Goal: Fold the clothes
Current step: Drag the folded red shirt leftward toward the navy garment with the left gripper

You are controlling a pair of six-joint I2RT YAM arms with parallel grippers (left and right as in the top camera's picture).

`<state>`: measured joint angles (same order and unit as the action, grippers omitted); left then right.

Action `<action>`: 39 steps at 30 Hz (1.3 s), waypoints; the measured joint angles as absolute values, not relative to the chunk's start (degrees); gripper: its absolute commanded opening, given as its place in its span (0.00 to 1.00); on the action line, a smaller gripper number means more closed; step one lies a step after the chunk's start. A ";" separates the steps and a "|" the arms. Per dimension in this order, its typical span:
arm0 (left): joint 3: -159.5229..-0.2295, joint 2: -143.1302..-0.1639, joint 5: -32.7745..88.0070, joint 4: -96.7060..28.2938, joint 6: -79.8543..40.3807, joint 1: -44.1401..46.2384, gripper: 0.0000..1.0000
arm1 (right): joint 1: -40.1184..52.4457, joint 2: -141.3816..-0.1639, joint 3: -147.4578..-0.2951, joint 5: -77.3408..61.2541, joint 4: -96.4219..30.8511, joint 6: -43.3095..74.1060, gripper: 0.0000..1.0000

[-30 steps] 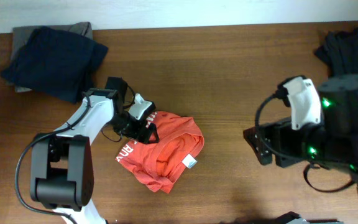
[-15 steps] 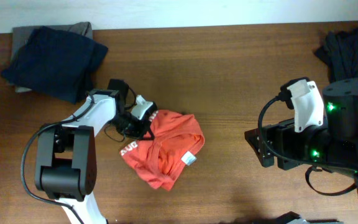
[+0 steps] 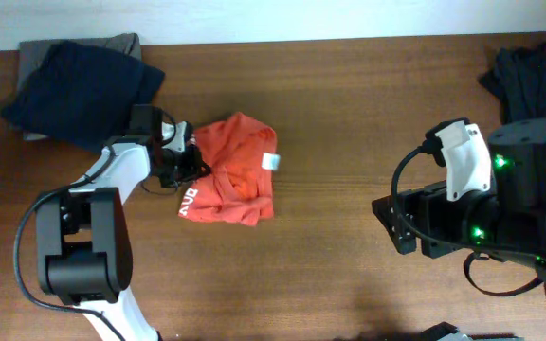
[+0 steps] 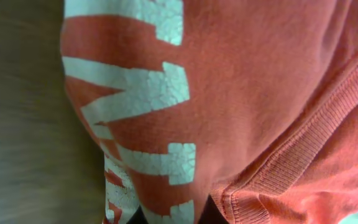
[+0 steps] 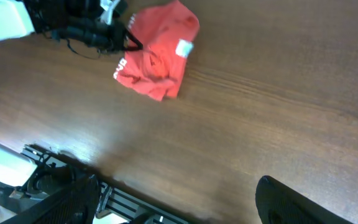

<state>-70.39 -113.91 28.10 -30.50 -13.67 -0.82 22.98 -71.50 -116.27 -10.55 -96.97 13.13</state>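
My left pincer is pressed together on the near edge of the red-orange T-shirt; in my wrist view the cloth fills nearly everything and only dark fingertips show below it. The shirt lies on the bench straight ahead of my tips, bunched into a lump almost as broad as long; its slightly longer line runs across my reach, from a peak on one side of me to a flatter end on the other. Bold white lettering, cracked in places, runs along the end closest to me; a ribbed hem crosses the cloth beside it; a small white tag sits on the side farthest from my tips. A second ago my left pincer stood spread and the shirt lay more sprawled, farther from the dark pile behind me; now the shirt is tighter and closer to that pile. My right pincer is spread wide, well apart from the shirt, gripping nothing.
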 measured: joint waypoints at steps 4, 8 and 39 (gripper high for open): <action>-70.41 -113.91 27.35 -29.61 -23.92 -2.04 0.12 | 22.98 -71.50 -114.87 -10.55 -96.97 13.41 0.84; -70.39 -113.99 26.46 -25.71 -37.39 -3.88 0.59 | 22.98 -71.53 -114.34 -10.55 -96.97 13.54 0.84; -72.88 -107.96 11.18 -43.68 -19.59 -6.07 0.00 | 22.98 -72.23 -105.34 -10.57 -95.77 13.56 0.85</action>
<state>-72.88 -107.96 11.18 -43.68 -19.59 -6.07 22.98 -72.23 -105.34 -10.57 -95.77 13.56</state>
